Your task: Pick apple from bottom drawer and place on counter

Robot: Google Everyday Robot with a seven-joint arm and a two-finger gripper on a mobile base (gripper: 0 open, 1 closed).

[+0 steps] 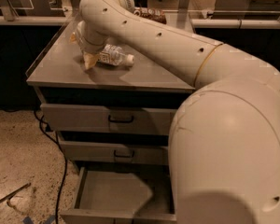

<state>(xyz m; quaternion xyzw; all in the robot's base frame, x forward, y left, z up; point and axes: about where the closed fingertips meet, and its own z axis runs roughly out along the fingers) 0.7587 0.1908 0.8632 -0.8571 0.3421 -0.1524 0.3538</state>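
Note:
The bottom drawer (114, 192) is pulled open and its flat grey inside shows nothing in it. The counter (56, 71) is the grey top of the cabinet. My arm reaches over the counter from the right. The gripper (82, 45) is low over the counter's left part, mostly hidden behind the wrist. The apple is hidden from view behind the arm.
A clear plastic bottle (115, 57) lies on its side on the counter just right of the gripper, with the gripper's tan finger (89, 59) beside it. A brown packet (151, 15) lies at the counter's back. The two upper drawers (121, 119) are shut. A black cable (60, 181) runs on the floor at the left.

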